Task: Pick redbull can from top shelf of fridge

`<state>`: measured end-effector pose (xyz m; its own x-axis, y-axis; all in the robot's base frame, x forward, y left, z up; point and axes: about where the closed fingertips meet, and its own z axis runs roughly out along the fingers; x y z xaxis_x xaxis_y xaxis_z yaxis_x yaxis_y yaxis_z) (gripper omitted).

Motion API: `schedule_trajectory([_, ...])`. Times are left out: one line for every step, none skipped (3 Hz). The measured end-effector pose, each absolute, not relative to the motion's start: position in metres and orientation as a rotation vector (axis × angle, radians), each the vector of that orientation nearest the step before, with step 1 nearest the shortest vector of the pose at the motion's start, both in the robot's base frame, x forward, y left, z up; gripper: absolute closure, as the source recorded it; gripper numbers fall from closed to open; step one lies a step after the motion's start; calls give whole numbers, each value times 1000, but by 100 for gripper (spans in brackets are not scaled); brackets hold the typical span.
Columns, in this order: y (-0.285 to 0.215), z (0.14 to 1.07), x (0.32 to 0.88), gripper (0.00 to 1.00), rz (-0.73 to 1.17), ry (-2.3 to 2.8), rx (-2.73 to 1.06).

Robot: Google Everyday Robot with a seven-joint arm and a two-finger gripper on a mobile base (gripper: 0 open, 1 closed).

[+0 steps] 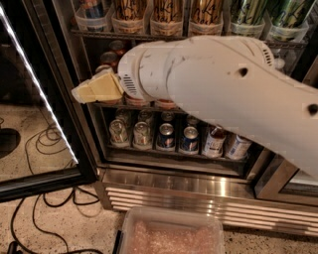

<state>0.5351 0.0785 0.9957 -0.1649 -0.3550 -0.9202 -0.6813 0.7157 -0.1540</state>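
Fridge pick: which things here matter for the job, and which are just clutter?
Job: slim blue can, top shelf, fridge, claw (at left, below that shelf).
Clutter: gold cans, red cans, bottom-row cans, floor tub, cables.

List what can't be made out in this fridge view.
Camera view only.
Cans on the top shelf: tops cut off by upper edge; redbull can not identifiable.
The middle rack: mostly hidden behind the arm.
The hand, at that rack's left end, covers cans behind it.
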Motion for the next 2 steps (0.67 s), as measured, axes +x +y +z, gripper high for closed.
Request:
schedule_trajectory([70,1008,547,0,323,1738,-743])
schedule_trajectory([80,1017,556,0,358,1719,-708])
